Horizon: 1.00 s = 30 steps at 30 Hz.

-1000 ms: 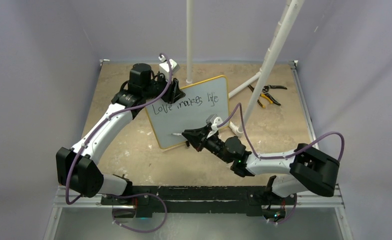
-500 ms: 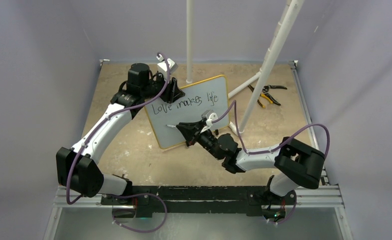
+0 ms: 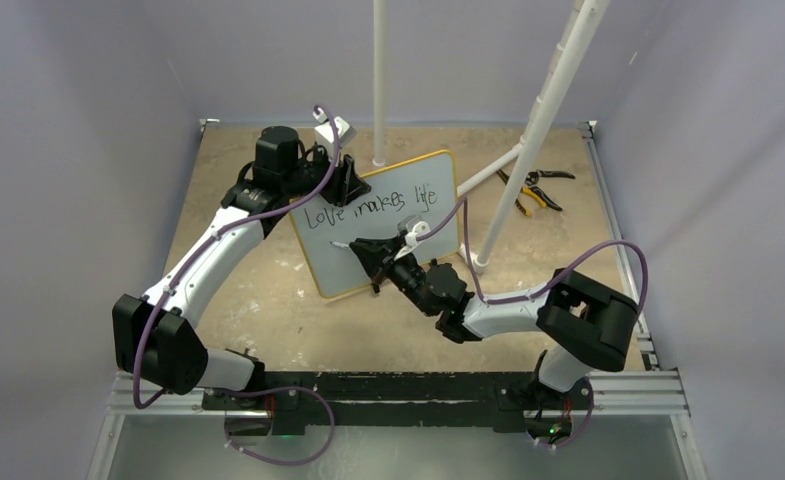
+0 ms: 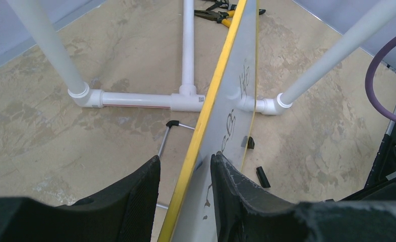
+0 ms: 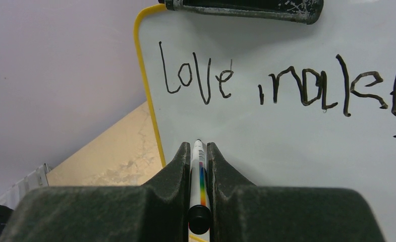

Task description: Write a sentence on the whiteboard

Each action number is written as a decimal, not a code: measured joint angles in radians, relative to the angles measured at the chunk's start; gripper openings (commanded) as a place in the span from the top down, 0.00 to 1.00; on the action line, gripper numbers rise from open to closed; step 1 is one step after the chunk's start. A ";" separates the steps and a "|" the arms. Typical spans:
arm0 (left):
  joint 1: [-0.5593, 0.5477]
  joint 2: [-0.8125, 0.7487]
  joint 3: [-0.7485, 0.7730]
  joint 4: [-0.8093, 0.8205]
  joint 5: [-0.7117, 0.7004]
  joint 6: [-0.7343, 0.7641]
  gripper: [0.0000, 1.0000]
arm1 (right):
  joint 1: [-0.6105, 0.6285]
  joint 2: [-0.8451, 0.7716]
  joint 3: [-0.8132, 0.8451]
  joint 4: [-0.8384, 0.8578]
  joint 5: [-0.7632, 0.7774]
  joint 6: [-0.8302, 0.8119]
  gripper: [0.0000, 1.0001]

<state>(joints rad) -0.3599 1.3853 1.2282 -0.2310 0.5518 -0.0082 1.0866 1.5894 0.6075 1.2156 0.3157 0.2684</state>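
Note:
The whiteboard (image 3: 330,258), yellow-framed, stands tilted at the table's middle with "Love makes life" written along its top. My left gripper (image 3: 352,186) straddles its top left edge, one finger on each side, and grips it; in the left wrist view the board (image 4: 232,113) runs between those fingers (image 4: 185,169). My right gripper (image 3: 364,254) is shut on a white marker (image 3: 342,246) with a rainbow stripe. In the right wrist view the marker (image 5: 199,164) points at the board (image 5: 286,151) just below "Love"; I cannot tell whether its tip touches.
White PVC poles (image 3: 379,80) (image 3: 540,115) rise behind the board, joined by floor pipes (image 4: 135,99). Pliers with yellow handles (image 3: 534,190) lie at the back right. A wire stand (image 4: 164,142) and small black pieces (image 4: 262,176) sit by the board's foot.
My right gripper has moved left and up across the board with the marker, from its lower middle to below "Love". The left arm and the board have hardly moved.

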 measured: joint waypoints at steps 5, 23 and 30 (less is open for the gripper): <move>0.002 0.000 -0.001 0.001 0.001 0.000 0.92 | 0.003 0.010 0.008 -0.005 -0.001 0.000 1.00; 0.007 0.000 -0.007 0.014 0.012 -0.007 0.92 | 0.006 0.010 -0.014 -0.035 0.008 0.009 1.00; 0.011 0.000 -0.009 0.019 0.013 -0.008 0.92 | 0.006 0.005 -0.031 -0.048 0.012 0.016 1.00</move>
<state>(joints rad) -0.3492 1.3853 1.2194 -0.2115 0.5652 -0.0158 1.0931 1.5940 0.5762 1.1675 0.3279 0.2840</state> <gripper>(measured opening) 0.399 0.123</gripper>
